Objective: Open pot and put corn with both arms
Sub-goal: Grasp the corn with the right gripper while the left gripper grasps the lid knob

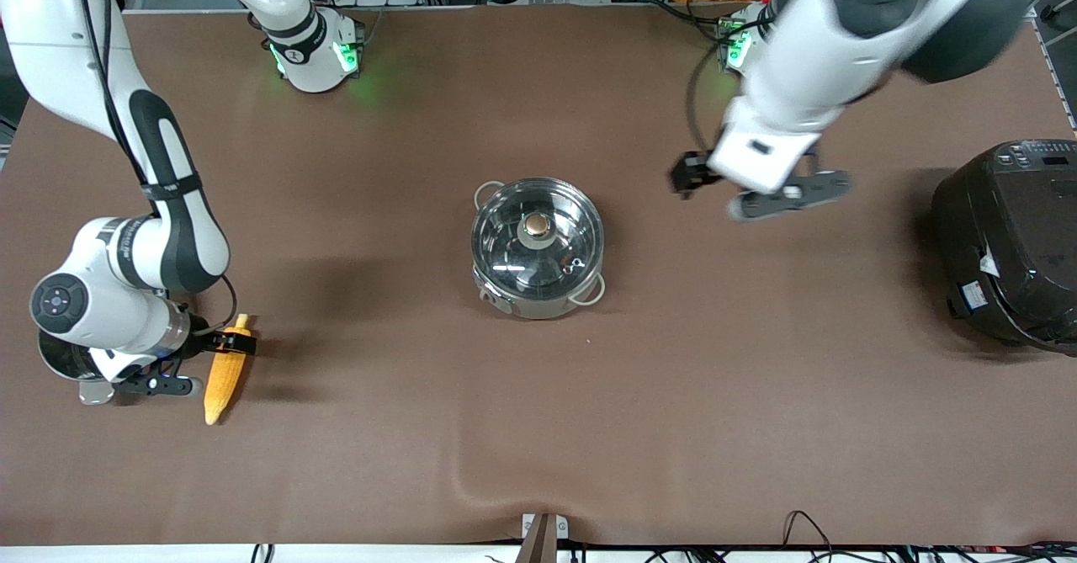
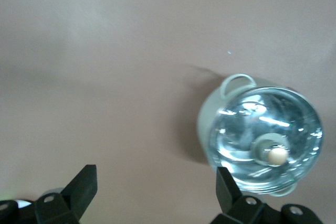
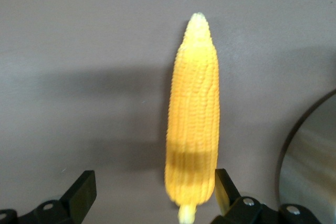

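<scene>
The steel pot (image 1: 537,247) stands in the middle of the table with its glass lid (image 1: 505,247) on and the coppery knob (image 1: 536,225) on top. It also shows in the left wrist view (image 2: 262,140). The corn (image 1: 227,369) lies on the table at the right arm's end, stem end toward the robots. My right gripper (image 1: 220,342) is low over the stem end. In the right wrist view it (image 3: 154,190) is open, with the corn (image 3: 192,119) between the fingers, close against one finger (image 3: 223,187). My left gripper (image 1: 757,197) hangs in the air between pot and rice cooker, open and empty (image 2: 155,190).
A big black rice cooker (image 1: 1010,243) stands at the left arm's end. A shiny steel round thing (image 1: 59,363) sits under the right arm's wrist, its edge in the right wrist view (image 3: 315,166). The brown table cover has a wrinkle (image 1: 471,462) near the front edge.
</scene>
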Motion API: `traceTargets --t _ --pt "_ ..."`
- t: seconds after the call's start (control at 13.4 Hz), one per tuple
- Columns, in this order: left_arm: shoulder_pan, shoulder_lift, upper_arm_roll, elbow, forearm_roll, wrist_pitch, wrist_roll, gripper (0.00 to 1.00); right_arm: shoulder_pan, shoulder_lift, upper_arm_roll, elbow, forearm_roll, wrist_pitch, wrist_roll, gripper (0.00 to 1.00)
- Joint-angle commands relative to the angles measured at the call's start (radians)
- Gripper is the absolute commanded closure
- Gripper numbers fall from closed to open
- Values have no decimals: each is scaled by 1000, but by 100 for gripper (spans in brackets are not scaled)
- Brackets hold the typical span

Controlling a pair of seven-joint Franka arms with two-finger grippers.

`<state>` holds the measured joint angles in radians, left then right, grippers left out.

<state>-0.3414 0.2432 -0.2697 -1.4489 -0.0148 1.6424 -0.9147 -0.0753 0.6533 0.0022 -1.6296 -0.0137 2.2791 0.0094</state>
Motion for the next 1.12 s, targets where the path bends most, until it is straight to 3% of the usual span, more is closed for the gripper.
traceTargets --t 0.0,0.22,0.52,0.6,0.67,0.75,1.05 --pt "-137 137 9 76 30 83 -229 0 -40 42 12 2 -19 59 -48 0" --pt "-224 226 14 76 100 184 -369 0 -47 58 12 5 -19 72 -62 0" --pt "-263 291 14 76 139 289 -455 0 -54 106 12 13 -20 132 -60 0" --pt "-269 307 14 76 145 327 -476 0 -55 108 12 13 -22 135 -62 15" --pt "-284 324 15 76 151 358 -492 0 -55 109 12 13 -20 140 -60 71" --pt "-301 338 18 76 170 367 -500 0 -54 115 12 11 -22 157 -62 100" --pt "-312 372 18 75 208 369 -500 0 -49 115 12 5 -60 171 -98 100"
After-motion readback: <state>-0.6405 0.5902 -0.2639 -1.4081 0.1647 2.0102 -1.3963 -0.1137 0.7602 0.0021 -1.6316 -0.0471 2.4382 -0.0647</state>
